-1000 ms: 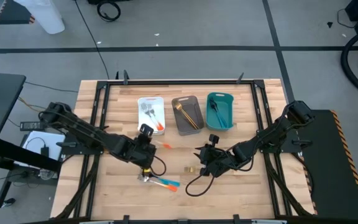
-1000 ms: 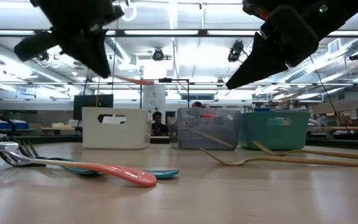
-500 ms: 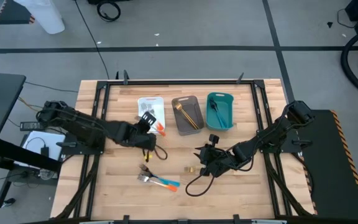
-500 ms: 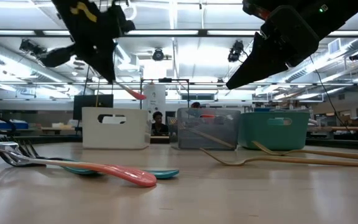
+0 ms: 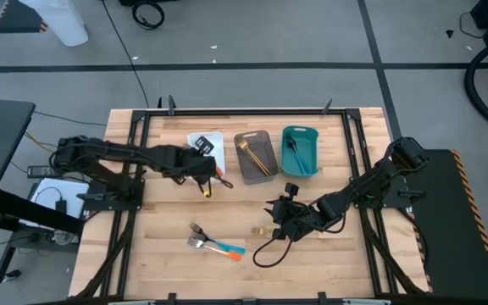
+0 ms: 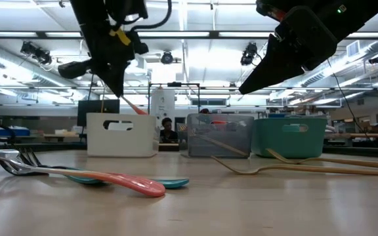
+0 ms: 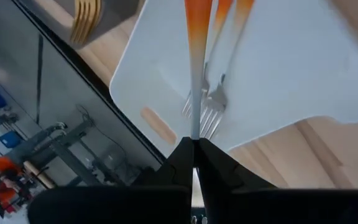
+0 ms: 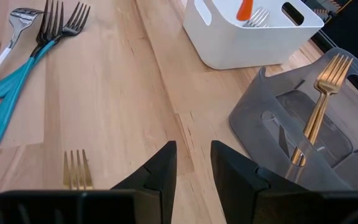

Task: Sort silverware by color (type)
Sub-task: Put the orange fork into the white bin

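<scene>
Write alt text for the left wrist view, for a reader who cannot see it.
The left gripper is shut on an orange-handled utensil, holding it over the white bin. Orange-handled forks already lie in that bin, and gold tines show in a neighbouring bin at the edge.

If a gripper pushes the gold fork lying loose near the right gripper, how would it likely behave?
The gold fork looks slim and lies flat on the bare wooden table, so it would probably slide or spin, not roll. Its low profile likely makes pinching awkward. It looks stiff.
</scene>
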`<move>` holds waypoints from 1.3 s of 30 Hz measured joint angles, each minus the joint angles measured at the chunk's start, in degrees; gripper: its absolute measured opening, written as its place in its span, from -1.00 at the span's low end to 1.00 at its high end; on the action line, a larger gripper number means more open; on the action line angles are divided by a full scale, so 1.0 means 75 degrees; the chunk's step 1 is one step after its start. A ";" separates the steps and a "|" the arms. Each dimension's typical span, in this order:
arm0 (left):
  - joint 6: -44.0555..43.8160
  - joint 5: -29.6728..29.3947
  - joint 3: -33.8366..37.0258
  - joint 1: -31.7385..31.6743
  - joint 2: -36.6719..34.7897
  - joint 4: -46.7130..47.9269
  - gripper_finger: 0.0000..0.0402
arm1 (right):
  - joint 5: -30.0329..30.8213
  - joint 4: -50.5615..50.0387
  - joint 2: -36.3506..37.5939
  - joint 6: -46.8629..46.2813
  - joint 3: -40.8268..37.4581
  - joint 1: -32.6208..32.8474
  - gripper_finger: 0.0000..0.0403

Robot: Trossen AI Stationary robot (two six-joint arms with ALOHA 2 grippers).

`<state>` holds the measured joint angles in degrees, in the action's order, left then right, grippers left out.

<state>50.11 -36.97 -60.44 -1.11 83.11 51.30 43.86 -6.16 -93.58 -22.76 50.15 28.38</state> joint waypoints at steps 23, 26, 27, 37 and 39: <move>0.2217 0.1370 0.1518 -0.1286 0.0029 -0.2227 -0.91 | -0.0006 -0.0019 0.0000 0.0000 0.0000 0.0000 -0.45; 0.2410 0.1384 0.1625 -0.1231 0.0029 -0.2445 -0.91 | -0.0004 -0.0019 0.0000 0.0000 0.0000 0.0000 -0.45; 0.2479 0.1381 0.1625 -0.1219 0.0029 -0.2458 -0.90 | -0.0006 -0.0016 0.0000 -0.0001 0.0000 0.0000 -0.45; 0.2848 0.1381 0.1628 -0.1229 0.0029 -0.2708 -0.86 | -0.0003 -0.0010 0.0000 0.0000 0.0000 0.0000 -0.45; 0.2839 0.1378 0.1628 -0.1229 0.0029 -0.2703 -0.83 | -0.0003 -0.0010 0.0000 0.0000 0.0000 0.0000 -0.45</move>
<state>71.40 -26.63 -48.23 -10.33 83.33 31.02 43.83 -6.24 -93.58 -22.76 50.15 28.38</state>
